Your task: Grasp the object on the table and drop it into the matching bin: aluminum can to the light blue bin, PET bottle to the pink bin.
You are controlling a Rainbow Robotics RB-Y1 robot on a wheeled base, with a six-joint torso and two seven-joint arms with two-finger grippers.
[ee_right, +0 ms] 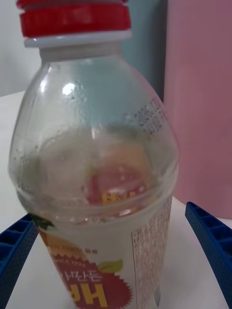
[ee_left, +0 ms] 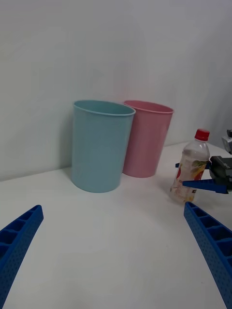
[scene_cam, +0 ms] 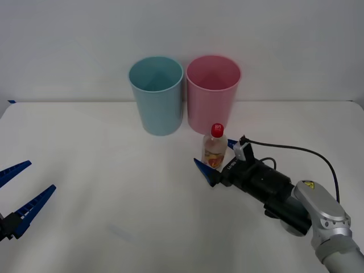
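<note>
Reaching hand: right hand (scene_cam: 217,163), fingers apart, one on each side of the PET bottle (scene_cam: 215,149)
Beyond it: pink bin (scene_cam: 212,94)
Left hand (scene_cam: 18,193): apart, over the desk (scene_cam: 114,187)

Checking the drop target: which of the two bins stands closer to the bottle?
The pink bin; it stands just behind the bottle, while the light blue bin sits farther to the left.

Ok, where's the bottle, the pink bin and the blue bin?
PET bottle (scene_cam: 215,149), front view, its label.
pink bin (scene_cam: 211,108), front view, its front wall.
light blue bin (ee_left: 99,149), left wrist view, its front wall.
</note>
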